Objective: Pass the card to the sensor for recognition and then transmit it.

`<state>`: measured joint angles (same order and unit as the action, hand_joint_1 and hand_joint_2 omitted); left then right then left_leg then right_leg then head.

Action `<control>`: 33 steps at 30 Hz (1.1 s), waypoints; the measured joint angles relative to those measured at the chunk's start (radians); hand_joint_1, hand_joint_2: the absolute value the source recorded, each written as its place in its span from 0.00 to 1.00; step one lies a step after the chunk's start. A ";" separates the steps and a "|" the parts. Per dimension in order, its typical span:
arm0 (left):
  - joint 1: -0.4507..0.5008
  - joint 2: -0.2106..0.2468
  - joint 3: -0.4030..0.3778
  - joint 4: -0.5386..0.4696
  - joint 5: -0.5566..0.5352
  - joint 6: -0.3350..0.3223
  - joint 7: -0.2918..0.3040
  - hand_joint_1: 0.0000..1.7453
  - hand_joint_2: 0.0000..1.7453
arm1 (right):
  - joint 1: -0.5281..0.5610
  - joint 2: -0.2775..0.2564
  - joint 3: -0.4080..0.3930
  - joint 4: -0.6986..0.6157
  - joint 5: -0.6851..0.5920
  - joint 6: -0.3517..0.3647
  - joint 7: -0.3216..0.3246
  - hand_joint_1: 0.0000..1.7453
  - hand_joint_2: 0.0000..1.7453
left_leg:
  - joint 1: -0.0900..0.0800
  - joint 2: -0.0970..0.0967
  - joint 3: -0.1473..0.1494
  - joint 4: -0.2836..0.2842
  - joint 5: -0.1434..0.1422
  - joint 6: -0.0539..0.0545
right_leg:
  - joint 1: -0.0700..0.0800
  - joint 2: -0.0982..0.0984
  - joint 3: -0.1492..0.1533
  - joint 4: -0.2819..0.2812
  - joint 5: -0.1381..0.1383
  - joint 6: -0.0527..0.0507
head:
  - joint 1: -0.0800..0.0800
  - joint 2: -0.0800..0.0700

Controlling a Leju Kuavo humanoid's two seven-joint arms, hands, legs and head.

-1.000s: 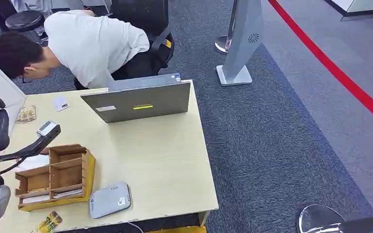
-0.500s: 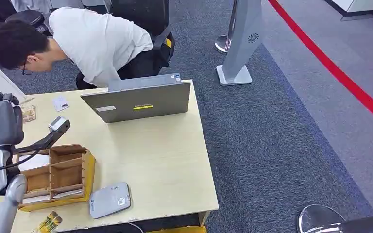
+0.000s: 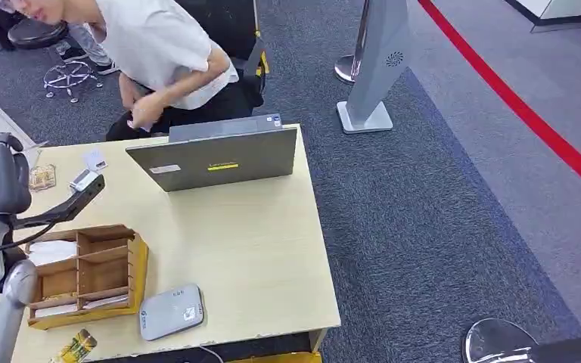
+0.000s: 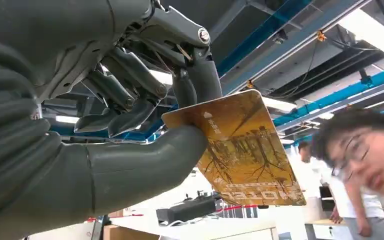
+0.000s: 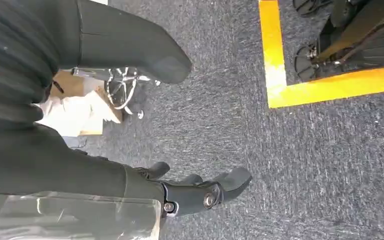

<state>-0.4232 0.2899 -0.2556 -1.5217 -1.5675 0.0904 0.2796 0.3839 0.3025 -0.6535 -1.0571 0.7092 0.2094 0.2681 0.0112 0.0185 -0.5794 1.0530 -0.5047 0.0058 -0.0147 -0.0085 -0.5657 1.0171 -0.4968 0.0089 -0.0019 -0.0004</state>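
Golden card [image 4: 240, 150]: pinched between thumb and fingers of the left hand [image 4: 130, 100], raised beside the table [image 3: 250, 249].
Right hand [image 5: 190, 192]: hung empty, fingers apart.
Advice: keep the pinch firm; where the card should go next can't be told from these views.

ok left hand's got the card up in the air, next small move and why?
Can't tell from these views where the left hand should move next, so just keep the pinch firm: the card is pinched between thumb and fingers, raised well above the table, and nothing shows where it's meant to go.
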 joint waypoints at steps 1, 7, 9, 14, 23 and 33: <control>-0.002 0.000 0.000 0.000 0.000 -0.002 0.000 1.00 1.00 | 0.000 0.000 -0.001 0.000 0.002 0.000 0.002 0.00 1.00 | 0.000 0.000 0.000 0.000 0.000 0.000 | 0.000 0.000 0.000 0.000 0.000 0.000 | 0.000 0.000; -0.007 0.000 0.000 0.000 0.000 -0.006 0.000 1.00 1.00 | 0.000 0.000 -0.014 0.000 0.004 0.005 0.004 0.00 1.00 | 0.000 0.000 0.000 0.000 0.000 0.000 | 0.000 0.000 0.000 0.000 0.000 0.000 | 0.000 0.000; -0.008 0.000 0.000 0.000 -0.002 -0.006 0.000 1.00 1.00 | 0.000 0.000 -0.017 0.000 0.011 0.006 0.004 0.00 1.00 | 0.000 0.000 0.000 0.000 0.000 0.000 | 0.000 0.000 0.000 0.000 0.000 0.000 | 0.000 0.000; -0.011 -0.001 0.000 0.000 0.002 -0.008 0.000 0.00 1.00 | 0.000 0.000 -0.022 -0.001 0.017 0.007 0.005 0.00 1.00 | 0.000 0.000 0.000 0.000 0.000 0.000 | 0.000 0.000 0.000 0.000 0.000 0.000 | 0.000 0.000; 0.007 -0.006 0.022 -0.021 0.105 -0.007 -0.016 0.00 1.00 | 0.001 0.000 -0.022 0.000 0.000 -0.001 0.018 0.00 1.00 | 0.000 0.000 0.000 0.000 0.000 0.000 | 0.000 0.000 0.000 0.000 0.000 0.000 | 0.000 0.000; 0.421 -0.045 0.162 -0.387 0.584 0.080 -0.206 0.00 1.00 | 0.093 0.000 0.111 -0.077 -0.292 -0.170 0.192 0.00 1.00 | 0.000 0.010 0.002 0.000 -0.008 0.001 | 0.000 0.009 0.001 0.000 -0.004 0.000 | -0.001 0.000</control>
<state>-0.0019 0.2454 -0.0934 -1.9087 -0.9839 0.1702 0.0734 0.4767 0.3029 -0.5422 -1.1340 0.4175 0.0394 0.4599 0.0111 0.0280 -0.5774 1.0527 -0.5124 0.0067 -0.0150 0.0004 -0.5650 1.0173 -0.5009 0.0089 -0.0027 -0.0004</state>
